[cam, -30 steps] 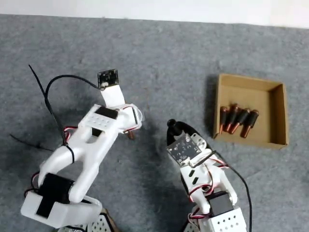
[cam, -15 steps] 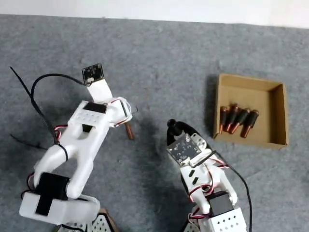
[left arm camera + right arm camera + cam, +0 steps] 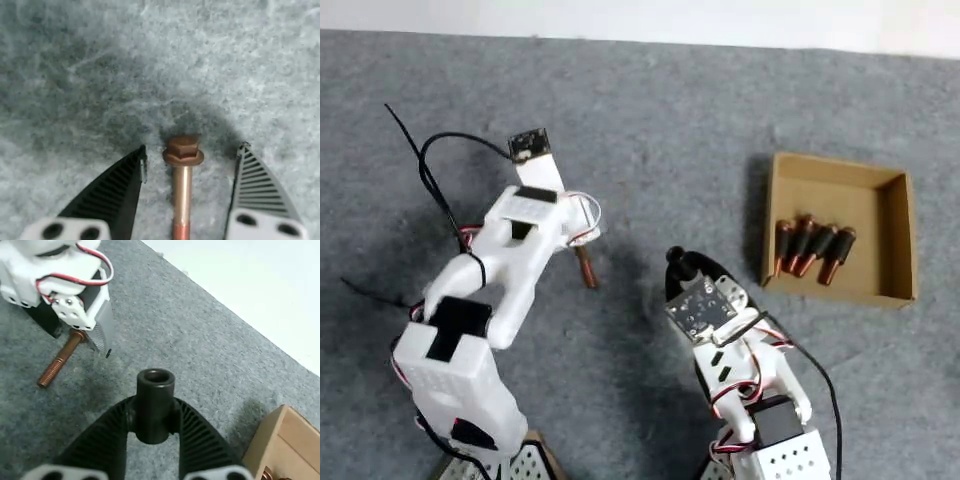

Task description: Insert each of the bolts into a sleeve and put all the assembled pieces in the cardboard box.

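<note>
A copper bolt (image 3: 182, 186) lies flat on the grey carpet between the fingers of my left gripper (image 3: 193, 149), which is open and straddles its hex head without holding it. In the high view the bolt (image 3: 586, 268) pokes out from under the left arm. My right gripper (image 3: 154, 415) is shut on a black sleeve (image 3: 155, 395), held upright with its bore facing up. In the high view that gripper (image 3: 678, 268) sits to the right of the bolt. The cardboard box (image 3: 887, 215) at the right holds several assembled pieces (image 3: 814, 249).
The right wrist view has the left gripper (image 3: 75, 332) over the bolt (image 3: 60, 360) farther off and a corner of the box (image 3: 285, 440). Black cables (image 3: 420, 190) trail from the left arm. Open carpet lies between the arms and the box.
The left arm swung left, then back right, and its gripper came down. The bolt stays on the carpet in about the same spot. The right arm has not moved.
</note>
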You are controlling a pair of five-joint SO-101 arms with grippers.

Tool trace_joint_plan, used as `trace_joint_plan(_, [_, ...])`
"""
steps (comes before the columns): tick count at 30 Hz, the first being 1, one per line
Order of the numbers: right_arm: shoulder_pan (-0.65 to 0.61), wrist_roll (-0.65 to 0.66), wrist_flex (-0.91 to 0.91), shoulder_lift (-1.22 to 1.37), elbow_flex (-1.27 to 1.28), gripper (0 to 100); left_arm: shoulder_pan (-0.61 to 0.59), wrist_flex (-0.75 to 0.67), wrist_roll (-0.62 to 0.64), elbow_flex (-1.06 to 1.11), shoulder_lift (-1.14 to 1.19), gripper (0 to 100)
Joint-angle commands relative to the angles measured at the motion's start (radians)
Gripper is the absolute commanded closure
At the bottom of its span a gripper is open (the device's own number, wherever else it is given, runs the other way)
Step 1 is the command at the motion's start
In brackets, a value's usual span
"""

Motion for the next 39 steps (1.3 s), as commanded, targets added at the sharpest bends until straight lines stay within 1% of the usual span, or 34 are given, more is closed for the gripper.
trace_joint_plan(1, [0.015, 0.0, -0.03, 0.007, 0.125, 99.4, 0.013, 0.005, -0.009, -0.061, 0.019, 73])
trace_joint_plan(4, [0.015, 0.0, -0.03, 0.007, 0.125, 99.4, 0.013, 0.009, -0.009, -0.054, 0.022, 73])
trace_joint_plan(8, [0.015, 0.0, -0.03, 0.007, 0.125, 99.4, 0.019, 0.08, -0.009, -0.065, 0.022, 74])
trace_joint_plan(10, [0.015, 0.0, -0.03, 0.007, 0.125, 99.4, 0.019, 0.086, -0.009, -0.065, 0.022, 79])
trace_joint_plan(14, [0.015, 0.0, -0.03, 0.007, 0.125, 99.4, 0.019, 0.089, -0.011, -0.09, 0.03, 100])
trace_joint_plan(16, [0.015, 0.0, -0.03, 0.007, 0.125, 99.4, 0.019, 0.091, -0.011, -0.087, 0.022, 97])
trace_joint_plan(18, [0.015, 0.0, -0.03, 0.007, 0.125, 99.4, 0.019, 0.092, -0.011, -0.09, 0.021, 100])
trace_joint_plan(20, [0.015, 0.0, -0.03, 0.007, 0.125, 99.4, 0.021, 0.115, -0.012, -0.097, 0.01, 100])
trace_joint_plan(22, [0.015, 0.0, -0.03, 0.007, 0.124, 99.4, 0.021, 0.137, -0.014, -0.096, -0.036, 100])
trace_joint_plan(24, [0.015, 0.0, -0.03, 0.007, 0.124, 99.4, 0.018, 0.129, -0.014, -0.056, -0.104, 100])
trace_joint_plan(27, [0.015, 0.0, -0.03, 0.007, 0.124, 99.4, 0.01, 0.055, -0.014, 0.061, -0.239, 100])
trace_joint_plan(30, [0.01, 0.0, -0.031, 0.005, 0.124, 99.4, 0.018, -0.071, -0.014, 0.251, -0.414, 100])
trace_joint_plan(33, [0.005, 0.0, -0.033, 0.005, 0.124, 99.4, 0.018, -0.244, -0.014, 0.453, -0.615, 100])
trace_joint_plan(39, [-0.096, 0.006, -0.033, 0.007, 0.125, 99.4, 0.019, -0.62, -0.012, 0.835, -0.989, 100])
